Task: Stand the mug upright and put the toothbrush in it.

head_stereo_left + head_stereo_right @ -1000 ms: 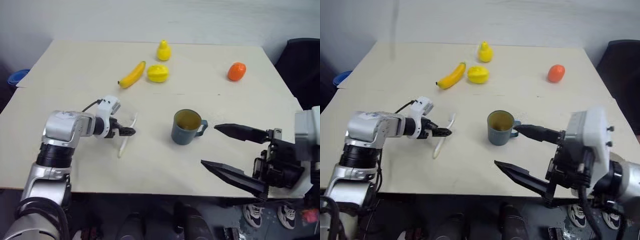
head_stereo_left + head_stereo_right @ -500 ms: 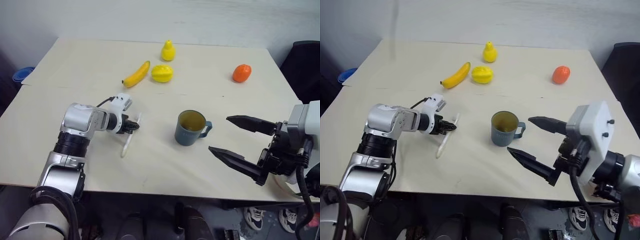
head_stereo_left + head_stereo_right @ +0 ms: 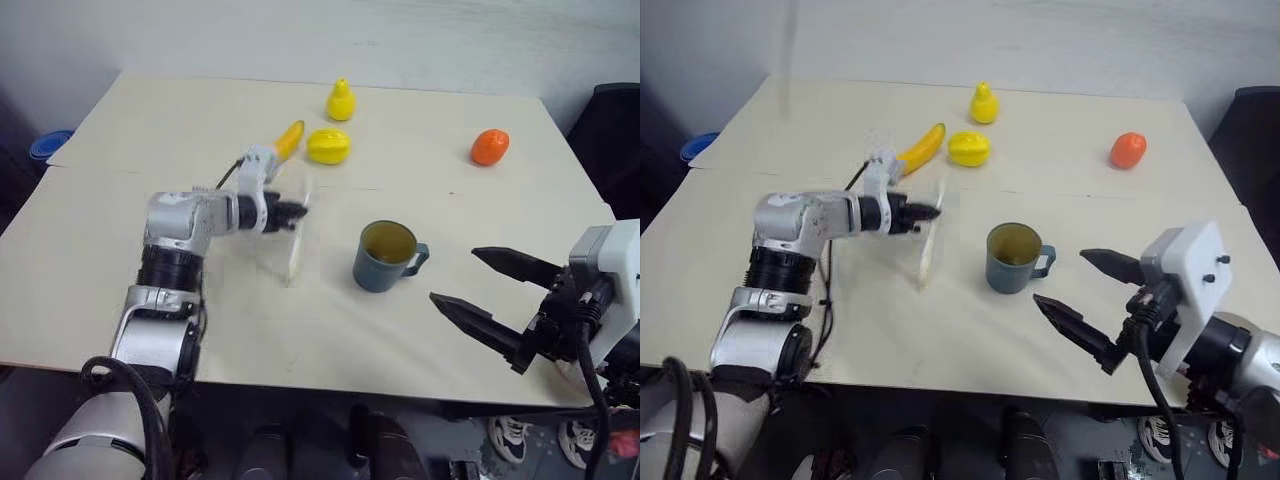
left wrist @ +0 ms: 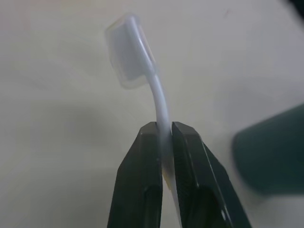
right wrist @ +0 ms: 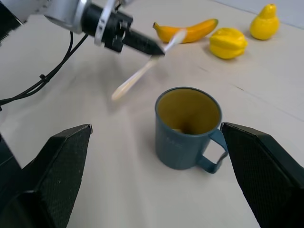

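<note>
Raised at its head end since a second ago, the toothbrush [image 3: 297,238] now slants down toward the table to the left of the mug [image 3: 385,256], pinched near its neck by the left gripper [image 3: 300,212], whose fingers are clamped tight on it. Mug stands upright mid-table, handle toward the right gripper [image 3: 478,285], yellowish inside showing. Right of the mug, that gripper hovers with fingers spread wide, grasping nothing.

Silver-grey jointed left arm [image 3: 175,240] with a thin black cable; white boxy right wrist housing [image 3: 1188,278] with small screws; black tapered gripper fingers [image 3: 478,325].
</note>
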